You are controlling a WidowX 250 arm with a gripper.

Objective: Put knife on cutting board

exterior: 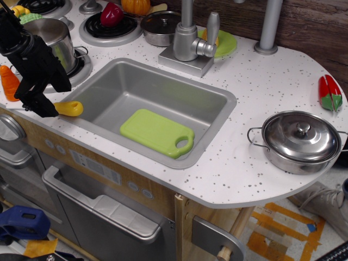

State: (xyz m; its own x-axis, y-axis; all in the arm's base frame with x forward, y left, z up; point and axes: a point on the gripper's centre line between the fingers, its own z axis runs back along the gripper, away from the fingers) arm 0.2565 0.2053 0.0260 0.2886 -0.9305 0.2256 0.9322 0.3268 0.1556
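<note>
The knife (69,108) lies on the white counter at the sink's left edge. Its rounded yellow handle shows to the right of my gripper; the white blade is partly hidden behind my gripper and shows again to the left of it. My black gripper (41,106) is low over the counter, right at the knife's blade, and I cannot tell whether its fingers hold the blade. The lime-green cutting board (155,132) lies flat on the bottom of the grey sink (163,81), to the right of the knife, with its handle hole toward the right.
An orange toy carrot (8,81) lies left of the gripper. A steel pot (51,38) stands on the stove behind it. The faucet (187,38) and a round green plate (224,44) are behind the sink. A lidded pot (302,141) stands at the right.
</note>
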